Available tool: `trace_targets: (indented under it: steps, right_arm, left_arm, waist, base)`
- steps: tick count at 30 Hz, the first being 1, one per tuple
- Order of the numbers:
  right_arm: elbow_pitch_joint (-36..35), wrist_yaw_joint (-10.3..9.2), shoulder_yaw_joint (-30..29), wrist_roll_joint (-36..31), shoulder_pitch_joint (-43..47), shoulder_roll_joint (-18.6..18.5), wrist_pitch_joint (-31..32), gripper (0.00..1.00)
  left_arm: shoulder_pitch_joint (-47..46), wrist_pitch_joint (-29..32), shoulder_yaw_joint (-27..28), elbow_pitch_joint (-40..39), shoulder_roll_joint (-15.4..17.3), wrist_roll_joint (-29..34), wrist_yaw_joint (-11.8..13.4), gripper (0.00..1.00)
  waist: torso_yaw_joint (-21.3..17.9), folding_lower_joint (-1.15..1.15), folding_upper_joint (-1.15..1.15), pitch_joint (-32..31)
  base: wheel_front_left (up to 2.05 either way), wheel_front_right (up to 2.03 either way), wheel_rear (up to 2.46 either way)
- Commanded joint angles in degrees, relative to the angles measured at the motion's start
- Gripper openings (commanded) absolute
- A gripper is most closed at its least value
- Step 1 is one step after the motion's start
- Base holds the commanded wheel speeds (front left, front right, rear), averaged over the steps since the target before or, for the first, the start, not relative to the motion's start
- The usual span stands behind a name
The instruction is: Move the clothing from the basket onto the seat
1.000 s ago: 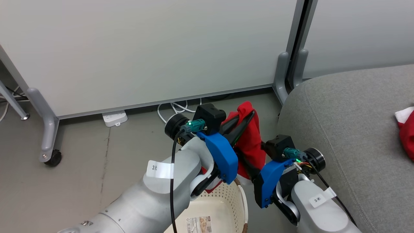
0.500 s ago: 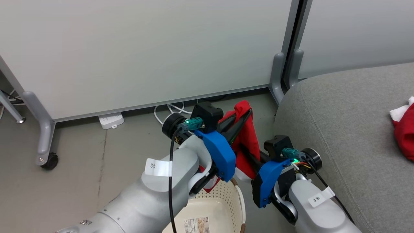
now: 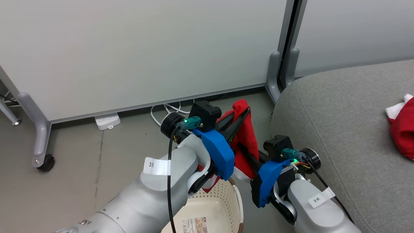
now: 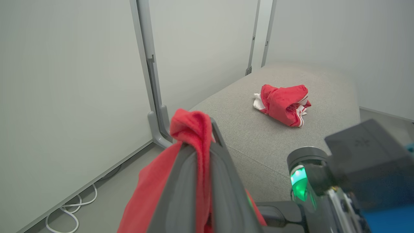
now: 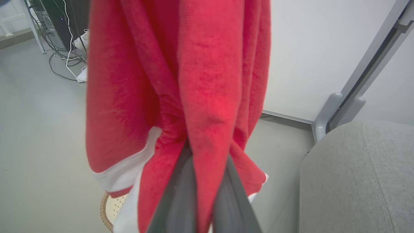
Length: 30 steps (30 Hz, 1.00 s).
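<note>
Nearest the robot, the basket [image 3: 223, 198] stands on the floor [image 3: 81, 174]. Its brown rim and paper label [image 3: 194, 225] show at the bottom of the head view, between the two pale forearms. A red garment [image 3: 248, 142] hangs over the basket's far rim, held up by both arms. The left gripper [image 3: 242, 116] is clamped on the garment's top fold, with cloth bunched between its two dark fingers and spilling over their tips. The right gripper [image 3: 242, 149] sits lower and closer to the seat, its fingers pinched together on a lower fold. In the right wrist view the cloth drapes past them, and the white trim [image 5: 123, 174] hangs just above the basket's rim.

To the right, the seat [image 3: 339, 136] rises beside the arms. Its rounded edge is near the right gripper but apart from it, and a narrow strip of floor separates the hanging cloth from the upholstery. Farther in, a second red garment [image 4: 284, 102] lies crumpled on the seat top, well back from that edge, with open grey fabric between.

Beyond the basket the floor runs open to the wall panels [image 3: 145, 48], where a power strip [image 3: 107, 120] and white cables [image 3: 168, 108] lie at the foot. Two grey posts [image 3: 274, 76] stand at the seat's far corner, and a castered leg [image 3: 40, 152] stands well off to the left.
</note>
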Motion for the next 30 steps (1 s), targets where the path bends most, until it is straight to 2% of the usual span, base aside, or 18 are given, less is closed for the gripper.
trace_targets:
  steps: [1,11,12,13,14,20,27,30]
  right_arm:
    - [0.3,0.01,0.2,0.2,-0.8,0.0,-0.3,0.0]
    - [0.9,0.01,-0.1,0.8,-0.8,0.0,-1.1,0.0]
    - [0.8,0.01,-0.3,0.8,-1.0,0.0,-1.2,0.0]
    - [0.6,0.01,-0.5,0.7,-1.1,0.0,-1.5,0.0]
    - [0.5,0.01,-0.8,0.5,-1.2,0.0,-1.6,0.0]
    - [-1.0,0.01,-2.7,-0.5,-0.9,0.0,-2.3,0.0]
    - [-3.5,0.01,-7.0,-3.2,0.2,0.0,-2.4,0.0]
    - [-4.6,0.01,-8.1,-3.8,0.5,0.0,-2.1,0.0]
  left_arm:
    - [-0.2,-0.3,0.4,0.2,0.0,-0.1,0.0,0.0]
    - [0.4,-0.3,1.3,-0.2,0.0,0.9,0.0,0.0]
    - [0.5,-0.3,1.7,-0.5,0.0,1.6,0.0,0.33]
    - [1.0,-0.3,2.2,-0.8,0.1,2.2,0.0,0.7]
    - [1.6,-0.3,2.7,-1.2,0.4,2.9,0.0,1.0]
    - [6.9,-0.3,9.5,-6.3,3.0,8.6,0.0,1.0]
    - [18.8,-0.2,21.6,-13.8,5.7,18.0,-0.1,1.0]
    - [21.3,-0.2,23.9,-15.5,6.0,20.4,-0.1,1.0]
  waist:
    - [-0.1,0.0,0.0,0.0]
    - [-0.3,0.0,0.0,-0.3]
    - [-0.2,0.0,0.0,-0.3]
    - [-0.3,0.0,0.0,-0.3]
    - [-0.3,0.0,0.0,-0.3]
    - [-0.4,0.0,0.0,0.1]
    - [0.1,0.0,0.0,0.8]
    - [0.3,0.0,0.0,1.0]
  base:
    - [0.0,0.0,0.0]
    - [0.0,0.0,0.0]
    - [0.0,0.0,0.0]
    - [0.0,0.0,0.0]
    - [0.0,0.0,0.0]
    - [0.0,0.0,0.0]
    - [0.0,0.0,0.0]
    - [0.0,0.0,0.0]
